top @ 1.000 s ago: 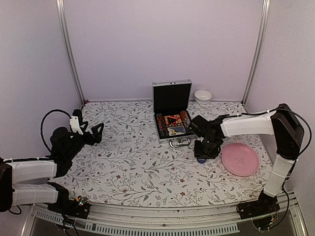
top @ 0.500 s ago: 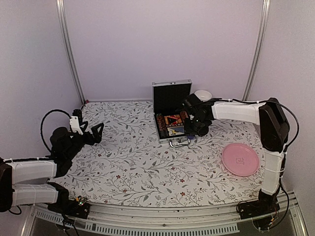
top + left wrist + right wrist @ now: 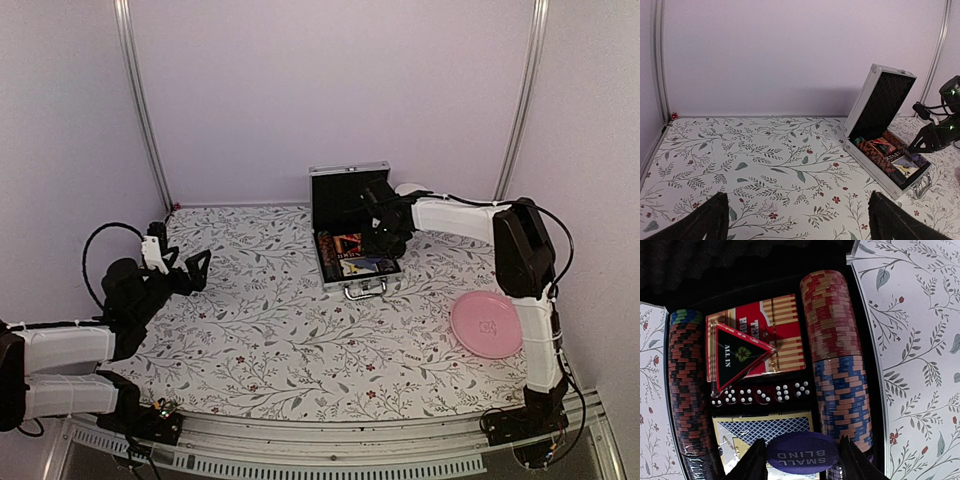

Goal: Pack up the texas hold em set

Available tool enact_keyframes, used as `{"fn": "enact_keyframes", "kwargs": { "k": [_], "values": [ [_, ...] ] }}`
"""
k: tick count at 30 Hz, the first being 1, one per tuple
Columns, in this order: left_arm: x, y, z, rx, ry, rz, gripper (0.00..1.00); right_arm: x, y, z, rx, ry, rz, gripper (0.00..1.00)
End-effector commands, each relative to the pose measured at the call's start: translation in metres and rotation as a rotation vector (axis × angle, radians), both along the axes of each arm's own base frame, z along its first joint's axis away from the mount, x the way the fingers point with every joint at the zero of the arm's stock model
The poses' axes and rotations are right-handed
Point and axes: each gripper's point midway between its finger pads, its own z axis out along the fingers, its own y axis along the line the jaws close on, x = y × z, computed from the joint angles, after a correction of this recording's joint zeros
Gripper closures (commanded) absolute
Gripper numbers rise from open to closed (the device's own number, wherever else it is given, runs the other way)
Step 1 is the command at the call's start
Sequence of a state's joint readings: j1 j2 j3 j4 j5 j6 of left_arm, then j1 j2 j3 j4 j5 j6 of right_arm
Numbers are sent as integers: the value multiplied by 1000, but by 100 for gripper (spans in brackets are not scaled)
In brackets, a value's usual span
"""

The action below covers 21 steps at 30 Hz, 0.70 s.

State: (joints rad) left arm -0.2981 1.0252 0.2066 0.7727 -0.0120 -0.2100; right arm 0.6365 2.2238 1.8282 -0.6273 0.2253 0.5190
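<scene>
The silver case (image 3: 349, 169) of the texas hold em set stands open at the back of the table, lid upright. My right gripper (image 3: 383, 236) hovers over its tray, shut on the blue disc (image 3: 802, 452) marked SMALL BLIND. Below it in the right wrist view lie two rows of poker chips (image 3: 837, 355), a red card deck (image 3: 782, 327), the black triangle (image 3: 737, 357), a row of dice (image 3: 760, 392) and a blue-backed deck (image 3: 765, 431). My left gripper (image 3: 190, 270) is open over the left of the table, far from the case (image 3: 875, 165), nothing between its fingers (image 3: 707, 225).
A pink plate (image 3: 487, 324) lies on the floral tablecloth at the right, in front of the right arm's reach. Metal posts (image 3: 140, 110) stand at both back corners against the lilac walls. The case's handle (image 3: 365, 291) points toward the near edge.
My right arm has lifted the blue disc from the cloth beside the pink plate and carried it back and left over the open case. The left arm has not moved.
</scene>
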Motion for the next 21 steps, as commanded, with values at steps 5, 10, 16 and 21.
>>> {"fn": "enact_keyframes", "kwargs": {
  "k": [5, 10, 16, 21],
  "values": [
    [1, 3, 2, -2, -10, 8, 3, 2, 9, -15, 9, 30, 46, 53],
    [2, 1, 0, -1, -2, 2, 3, 1, 14, -17, 29, 41, 64, 53],
    [2, 1, 0, -1, -1, 1, 3, -2, 15, -23, 30, 57, 78, 53],
    [3, 1, -1, 0, 2, 0, 3, -3, 16, -23, 35, 61, 78, 50]
  ]
}}
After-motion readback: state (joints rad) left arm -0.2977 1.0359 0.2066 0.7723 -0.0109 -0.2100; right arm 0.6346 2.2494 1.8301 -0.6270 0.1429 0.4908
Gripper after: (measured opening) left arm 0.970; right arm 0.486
